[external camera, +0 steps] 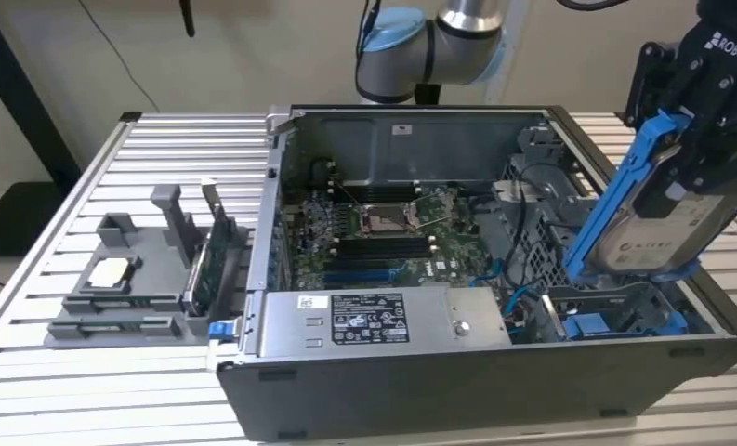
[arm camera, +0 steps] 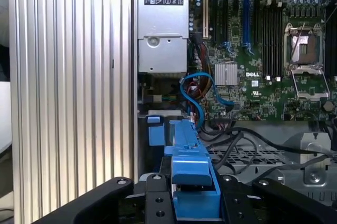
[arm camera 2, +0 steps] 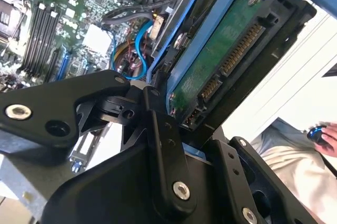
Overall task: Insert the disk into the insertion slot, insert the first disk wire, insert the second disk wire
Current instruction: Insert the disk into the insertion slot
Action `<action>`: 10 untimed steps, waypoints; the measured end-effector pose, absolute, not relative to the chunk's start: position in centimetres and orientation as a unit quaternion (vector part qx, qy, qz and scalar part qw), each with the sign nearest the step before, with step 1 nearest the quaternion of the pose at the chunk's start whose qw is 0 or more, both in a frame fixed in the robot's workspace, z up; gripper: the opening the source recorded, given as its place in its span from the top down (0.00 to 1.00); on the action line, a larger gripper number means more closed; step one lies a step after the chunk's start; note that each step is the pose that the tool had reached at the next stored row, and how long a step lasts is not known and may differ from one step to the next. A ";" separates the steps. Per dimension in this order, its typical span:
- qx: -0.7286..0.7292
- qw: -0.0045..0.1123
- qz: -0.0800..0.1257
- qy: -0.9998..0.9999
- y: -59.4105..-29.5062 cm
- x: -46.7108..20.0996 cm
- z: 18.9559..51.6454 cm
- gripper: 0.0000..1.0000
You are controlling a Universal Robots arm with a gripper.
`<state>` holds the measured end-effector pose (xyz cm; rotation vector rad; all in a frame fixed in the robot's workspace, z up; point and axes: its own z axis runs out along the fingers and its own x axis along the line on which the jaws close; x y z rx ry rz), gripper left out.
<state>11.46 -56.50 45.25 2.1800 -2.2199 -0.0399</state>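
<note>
Tilted disk (external camera: 665, 223), clamped by part-open fingers (external camera: 713, 153) over insertion slot (external camera: 628, 302) at approx 4 o'clock of PC case (external camera: 405, 111), prob. best squared w/ blue rails (external camera: 587, 325) while lowered.

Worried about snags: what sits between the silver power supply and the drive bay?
In the exterior view, blue cables loop down between the power supply and the insertion slot.

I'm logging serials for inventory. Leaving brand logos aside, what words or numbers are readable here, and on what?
No readable text.
Too small: power supply label.
Blurred: white label on the disk.
Too small: sticker inside the case.
</note>
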 end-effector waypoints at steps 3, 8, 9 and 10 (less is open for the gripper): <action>0.700 0.015 -0.013 -0.713 -56.7 11.5 45.3 0.67; 0.700 0.015 -0.013 -0.713 -57.3 11.5 45.4 0.67; 0.700 0.015 -0.013 -0.714 -57.6 11.5 45.4 0.67; 0.700 0.015 -0.013 -0.714 -57.8 11.5 45.4 0.67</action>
